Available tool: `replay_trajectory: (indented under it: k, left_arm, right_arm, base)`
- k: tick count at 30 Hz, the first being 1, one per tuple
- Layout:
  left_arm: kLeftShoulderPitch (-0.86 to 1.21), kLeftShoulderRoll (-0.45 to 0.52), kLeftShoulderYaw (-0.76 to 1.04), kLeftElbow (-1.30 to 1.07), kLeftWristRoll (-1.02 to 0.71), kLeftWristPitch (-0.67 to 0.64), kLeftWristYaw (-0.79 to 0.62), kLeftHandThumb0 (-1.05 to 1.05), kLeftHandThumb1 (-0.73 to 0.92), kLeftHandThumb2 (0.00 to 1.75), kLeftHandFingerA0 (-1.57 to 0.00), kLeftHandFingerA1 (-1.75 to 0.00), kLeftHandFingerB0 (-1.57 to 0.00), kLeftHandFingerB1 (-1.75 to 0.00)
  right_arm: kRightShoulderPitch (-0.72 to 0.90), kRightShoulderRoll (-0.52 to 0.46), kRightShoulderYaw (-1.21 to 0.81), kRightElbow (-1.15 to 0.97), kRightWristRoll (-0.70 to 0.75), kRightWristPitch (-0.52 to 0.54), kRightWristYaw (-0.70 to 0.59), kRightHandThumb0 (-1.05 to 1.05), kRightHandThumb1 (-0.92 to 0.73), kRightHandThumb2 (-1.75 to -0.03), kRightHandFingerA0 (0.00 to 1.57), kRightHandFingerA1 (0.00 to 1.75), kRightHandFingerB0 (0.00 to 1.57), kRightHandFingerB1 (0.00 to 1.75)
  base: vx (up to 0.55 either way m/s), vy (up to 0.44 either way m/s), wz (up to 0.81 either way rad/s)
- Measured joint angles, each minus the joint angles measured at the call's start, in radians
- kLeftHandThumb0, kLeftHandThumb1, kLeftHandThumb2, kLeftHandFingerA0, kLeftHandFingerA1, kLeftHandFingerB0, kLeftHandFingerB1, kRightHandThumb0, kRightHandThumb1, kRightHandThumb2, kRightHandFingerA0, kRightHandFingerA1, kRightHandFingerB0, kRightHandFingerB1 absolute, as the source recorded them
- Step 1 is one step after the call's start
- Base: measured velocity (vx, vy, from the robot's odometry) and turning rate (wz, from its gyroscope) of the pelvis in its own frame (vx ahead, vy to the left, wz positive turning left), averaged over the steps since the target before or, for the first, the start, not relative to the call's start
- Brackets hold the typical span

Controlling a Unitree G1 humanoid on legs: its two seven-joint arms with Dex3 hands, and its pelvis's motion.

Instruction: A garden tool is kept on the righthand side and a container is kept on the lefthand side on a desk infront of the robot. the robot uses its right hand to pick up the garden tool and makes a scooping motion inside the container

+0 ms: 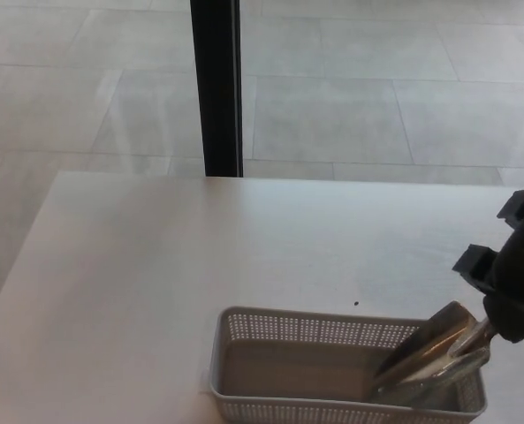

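Note:
A grey perforated plastic basket (319, 331) sits on the white desk near the bottom edge of the head view. A shiny metal garden scoop (425, 362) slants down into the basket's right end, its blade low inside. My right hand (513, 283) comes in from the right edge, black, above the basket's right corner, shut on the scoop's handle. The handle itself is mostly hidden by the hand. My left hand does not show.
The white desk (200, 256) stretches back to a far edge, beyond which lies a tiled floor. A black vertical post (216, 88) stands behind the desk's far edge. A small dark speck (356, 304) marks the desk just behind the basket.

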Motion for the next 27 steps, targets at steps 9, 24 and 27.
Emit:
replay_trajectory:
  k: [9,24,27]
  left_arm:
    - [-0.004,-0.001,-0.002,0.002,0.0,0.0,0.0,-0.59,0.62,0.59,-0.58,-0.61,-0.59,-0.49]
    - [-0.011,-0.004,-0.002,0.002,0.0,0.0,-0.001,-0.59,0.62,0.59,-0.57,-0.6,-0.54,-0.46]
    - [-0.009,-0.005,-0.003,0.005,0.0,0.0,-0.001,-0.58,0.63,0.59,-0.58,-0.6,-0.55,-0.47]
  right_arm:
    - [-0.057,0.163,0.075,0.003,-0.058,0.073,0.124,-0.36,-0.75,-0.73,0.87,1.74,0.8,0.97]
    - [-0.053,0.484,0.157,0.029,-0.156,0.258,0.275,-0.35,-0.75,-0.8,0.88,1.74,0.78,0.91]
    - [-0.019,0.53,0.148,0.045,-0.18,0.304,0.257,-0.31,-0.7,-0.92,0.93,1.75,0.78,1.17]
  base:
    - [0.0,0.0,0.0]
    - [0.0,0.0,0.0]
    - [0.0,0.0,0.0]
